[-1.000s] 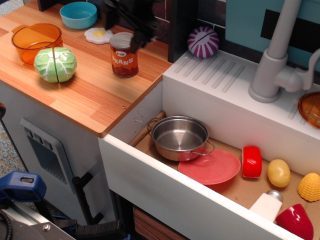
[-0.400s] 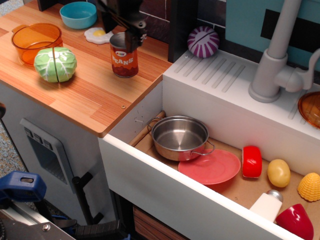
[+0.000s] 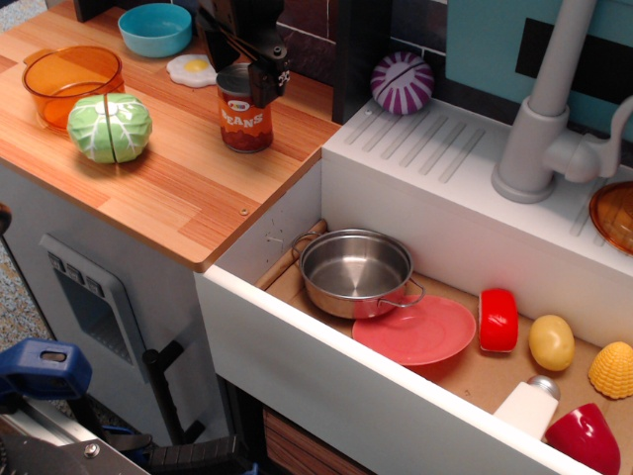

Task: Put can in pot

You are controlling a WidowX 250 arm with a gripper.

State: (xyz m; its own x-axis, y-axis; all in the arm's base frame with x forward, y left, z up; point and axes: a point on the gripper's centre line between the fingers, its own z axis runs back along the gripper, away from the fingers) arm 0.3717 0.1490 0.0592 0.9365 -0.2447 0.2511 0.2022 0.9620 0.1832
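Observation:
The can (image 3: 245, 124), with an orange-red "BEANS" label, stands upright on the wooden counter (image 3: 168, 188). My black gripper (image 3: 244, 71) has come down from above onto the can's top. Its jaws are open and straddle the lid, with one finger (image 3: 269, 77) against the can's right upper edge. The lid is partly hidden by the gripper. The shiny steel pot (image 3: 354, 269) with wire loop handles sits empty in the sink basin (image 3: 297, 346), below and to the right of the can.
On the counter are a green cabbage (image 3: 111, 127), an orange plastic pot (image 3: 71, 79), a blue bowl (image 3: 155, 30) and a fried egg (image 3: 194, 67). A pink plate (image 3: 415, 332) touches the steel pot, with toy foods beyond it. A purple vegetable (image 3: 402, 82) and a faucet (image 3: 539, 129) stand behind the sink.
The gripper has lowered onto the can's top and shifted slightly left, so its fingers now sit around the lid. The can and pot have not moved.

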